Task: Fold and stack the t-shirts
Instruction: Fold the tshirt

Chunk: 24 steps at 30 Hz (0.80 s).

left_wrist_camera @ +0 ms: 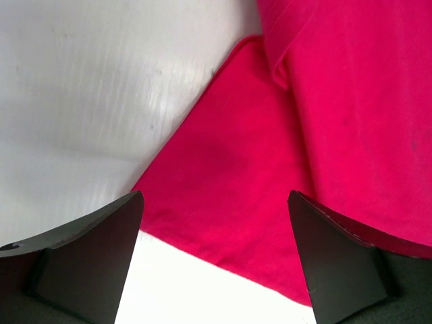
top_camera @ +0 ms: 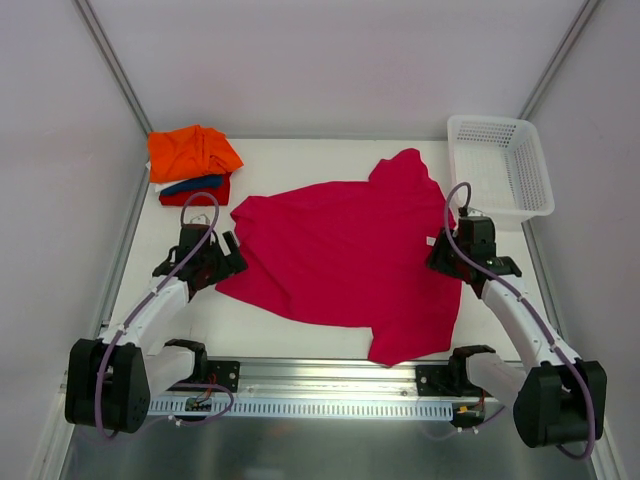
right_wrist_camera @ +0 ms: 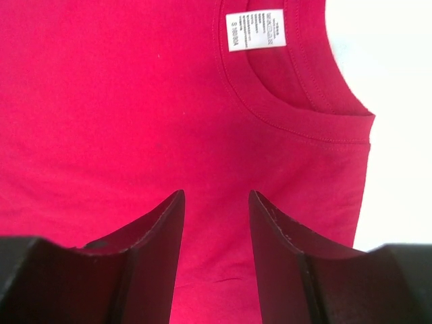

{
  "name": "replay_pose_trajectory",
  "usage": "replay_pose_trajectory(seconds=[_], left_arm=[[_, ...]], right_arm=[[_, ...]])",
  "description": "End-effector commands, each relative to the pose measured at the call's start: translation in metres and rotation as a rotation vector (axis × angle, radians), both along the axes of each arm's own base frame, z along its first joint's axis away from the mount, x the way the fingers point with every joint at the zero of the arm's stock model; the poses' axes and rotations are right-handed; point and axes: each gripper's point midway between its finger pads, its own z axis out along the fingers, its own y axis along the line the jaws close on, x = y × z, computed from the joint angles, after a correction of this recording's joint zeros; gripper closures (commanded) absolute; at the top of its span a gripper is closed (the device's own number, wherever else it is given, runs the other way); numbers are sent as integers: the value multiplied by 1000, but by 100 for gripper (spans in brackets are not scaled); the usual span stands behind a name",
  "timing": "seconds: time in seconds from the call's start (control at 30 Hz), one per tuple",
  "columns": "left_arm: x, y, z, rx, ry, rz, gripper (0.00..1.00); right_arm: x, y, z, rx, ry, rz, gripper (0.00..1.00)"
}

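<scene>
A large magenta-pink t-shirt (top_camera: 350, 255) lies spread, somewhat rumpled, across the middle of the table. My left gripper (top_camera: 230, 256) is wide open at its left edge. In the left wrist view the gripper (left_wrist_camera: 216, 202) hangs over the shirt's hem (left_wrist_camera: 229, 202) and the white table. My right gripper (top_camera: 442, 256) is open over the shirt's right side. In the right wrist view the gripper (right_wrist_camera: 216, 199) is just short of the collar (right_wrist_camera: 297, 115) and its white label (right_wrist_camera: 255, 30), with flat cloth between the fingers. Folded orange (top_camera: 192, 152), dark blue (top_camera: 195, 184) and red (top_camera: 197, 196) shirts are stacked at the back left.
A white plastic mesh basket (top_camera: 500, 165) stands at the back right corner, just behind the right gripper. Grey walls close in the table on the left, back and right. A metal rail (top_camera: 320, 385) runs along the near edge between the arm bases.
</scene>
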Motion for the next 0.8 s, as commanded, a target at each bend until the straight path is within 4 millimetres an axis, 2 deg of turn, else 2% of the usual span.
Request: replay_pose_trajectory(seconds=[0.0, 0.13, 0.37, 0.5, 0.77], left_arm=[[-13, -9, -9, -38, 37, -10, 10], [-16, -16, -12, -32, 48, -32, 9], [-11, -24, -3, -25, 23, -59, 7], [-10, -27, -3, -23, 27, -67, 6], [-11, -27, -1, -23, 12, -69, 5]], right_arm=[[-8, 3, -5, -25, 30, 14, 54], [-17, 21, -27, 0, 67, 53, 53], [-32, 51, -55, -26, 138, 124, 54], [-34, 63, -57, -91, 151, 179, 53], [-33, 73, -67, -249, 200, 240, 53]])
